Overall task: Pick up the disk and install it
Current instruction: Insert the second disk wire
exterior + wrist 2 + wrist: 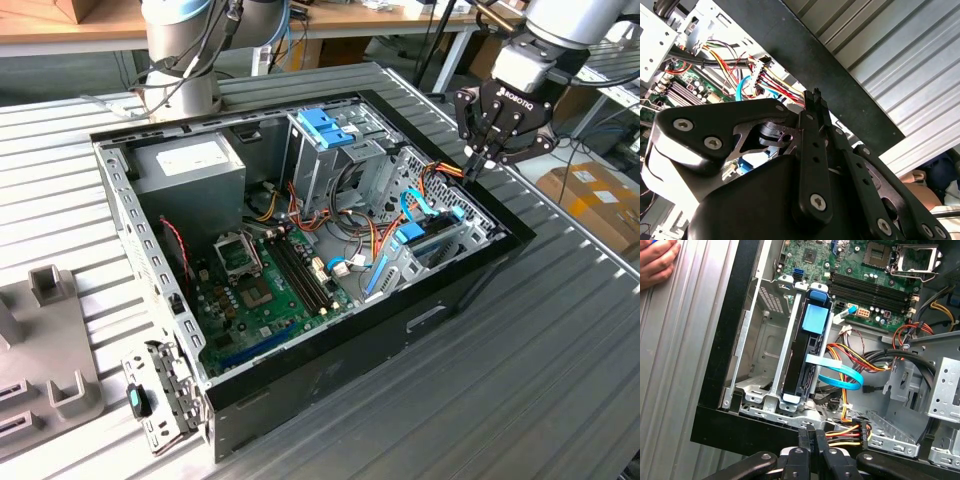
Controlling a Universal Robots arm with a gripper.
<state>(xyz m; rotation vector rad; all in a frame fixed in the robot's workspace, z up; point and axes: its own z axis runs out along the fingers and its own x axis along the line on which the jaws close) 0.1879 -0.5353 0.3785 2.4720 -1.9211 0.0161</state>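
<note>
Gripper [478,160] hovering over the case [480,275] edge, fingers together, holding the coloured power cable. Disk [802,357] standing on edge in its bay beside the wall. Risk of tugging the coloured wires [850,432] between the fingertips, pulling a plug loose

One open computer case [330,385], one motherboard [265,290], one power supply [190,165], one upright drive cage [325,150]. One disk [807,352] in blue rails, one end effector [478,160]. One hand [657,262] on the bench [560,340].
</note>
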